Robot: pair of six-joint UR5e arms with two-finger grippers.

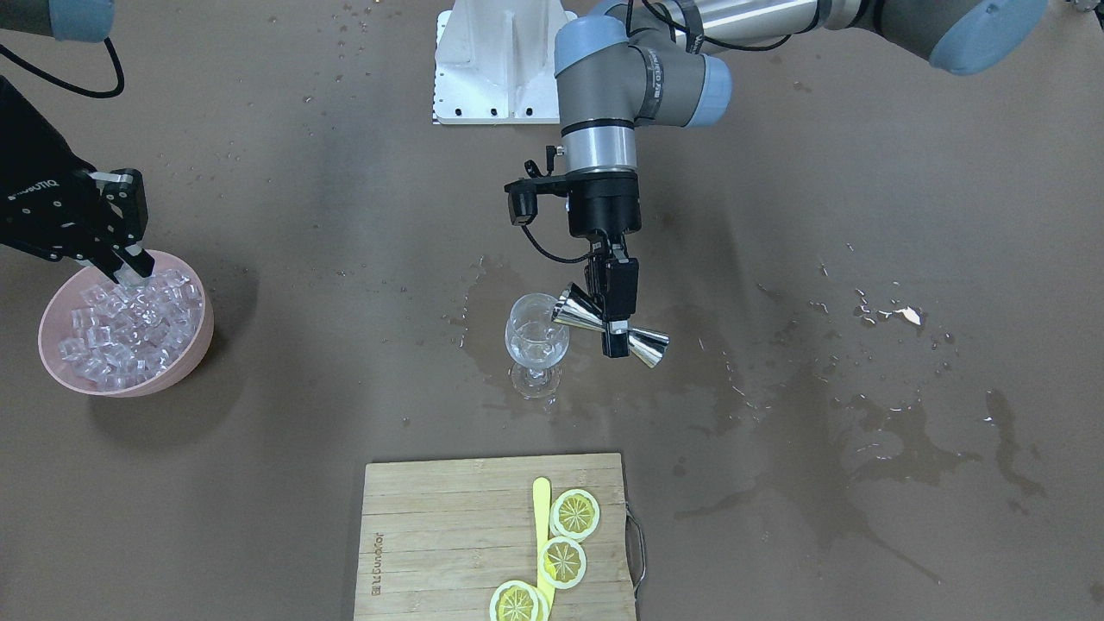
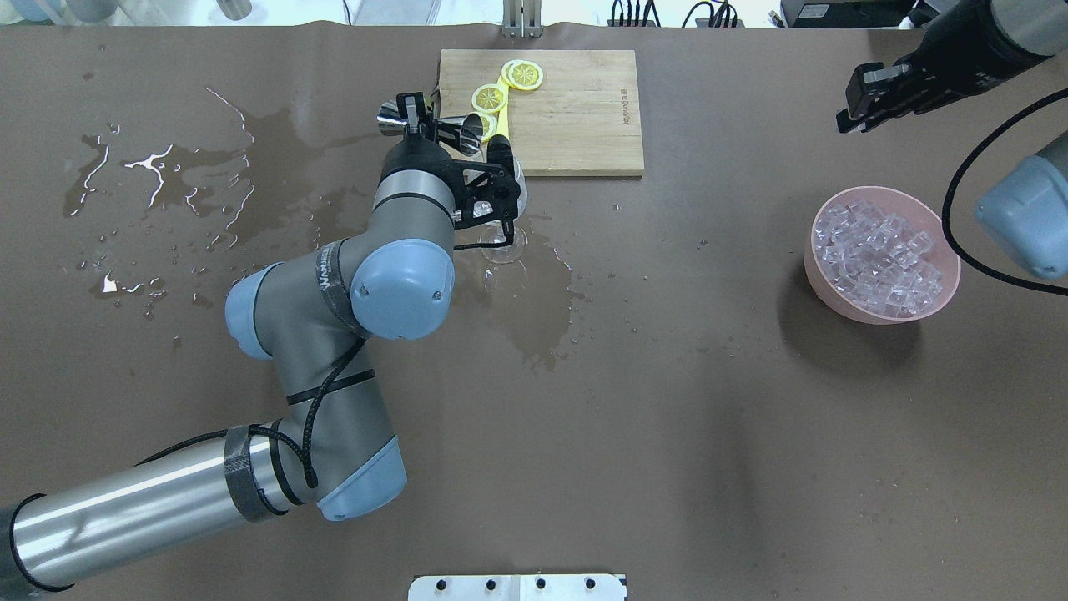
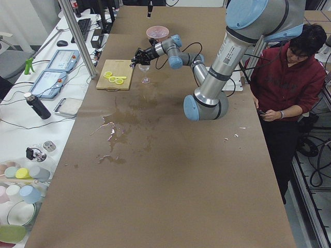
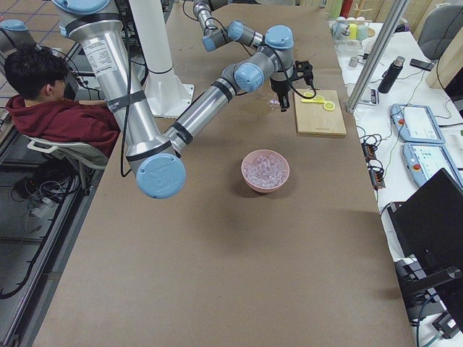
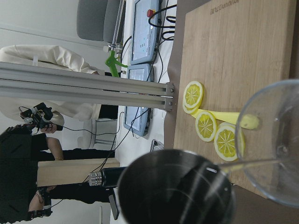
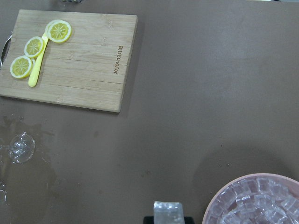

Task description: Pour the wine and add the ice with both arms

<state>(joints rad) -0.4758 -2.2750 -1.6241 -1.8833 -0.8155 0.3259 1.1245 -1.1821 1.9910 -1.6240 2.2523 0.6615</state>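
Note:
My left gripper (image 1: 614,332) is shut on the waist of a steel double-ended jigger (image 1: 647,345). The jigger lies nearly level, with one mouth at the rim of the stemmed glass (image 1: 535,345). I cannot make out wine in the glass or the jigger; the left wrist view shows the jigger's dark inside (image 5: 175,186) beside the glass rim (image 5: 275,140). My right gripper (image 1: 129,263) hangs over the far edge of the pink bowl (image 1: 198,336) of ice (image 1: 129,328). It is shut on one ice cube (image 6: 167,210).
A wooden cutting board (image 1: 448,535) with three lemon slices (image 1: 575,513) and a yellow stick (image 1: 542,509) lies at the operators' side of the glass. Dark wet stains (image 1: 862,431) spread on the robot's left. The white mounting base (image 1: 496,60) stands at the robot's side.

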